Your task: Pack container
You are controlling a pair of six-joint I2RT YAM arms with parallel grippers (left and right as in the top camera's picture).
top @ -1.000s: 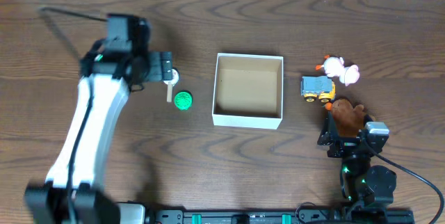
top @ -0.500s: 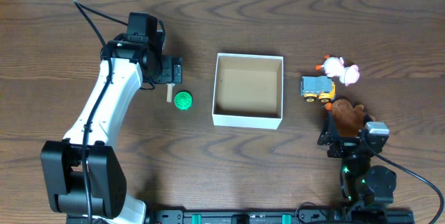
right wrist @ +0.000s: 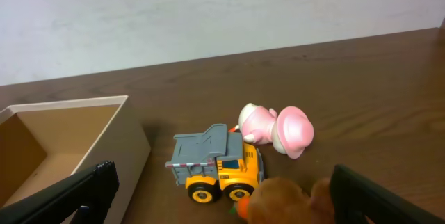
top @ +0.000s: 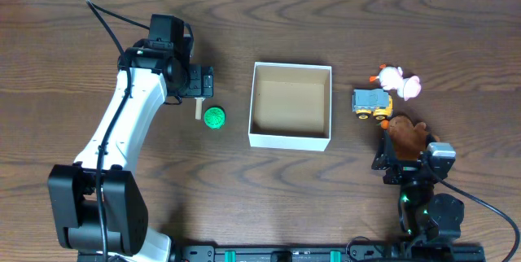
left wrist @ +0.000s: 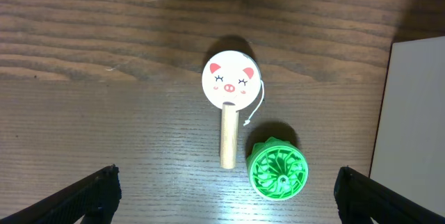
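Note:
The container [top: 289, 141] is a white box with a brown inside, empty, at the table's middle. Its wall shows in the left wrist view [left wrist: 417, 113] and in the right wrist view [right wrist: 118, 140]. My left gripper [left wrist: 226, 196] is open above a pig-faced wooden paddle [left wrist: 229, 78] and a green disc [left wrist: 278, 170], left of the container. My right gripper [right wrist: 222, 200] is open. A brown plush toy [right wrist: 278, 203] lies between its fingers, toward the right one. A yellow and grey dump truck [right wrist: 215, 161] and a pink plush [right wrist: 278, 128] lie just beyond.
From overhead, the paddle [top: 198, 99] and disc [top: 214, 117] lie left of the box, and the truck [top: 371, 103], pink plush [top: 399, 81] and brown plush [top: 407, 136] lie to its right. A pale wall runs behind the table.
The left arm swung into place over the paddle and disc between one second and half a second ago, then stayed still. The right arm and all toys have not moved.

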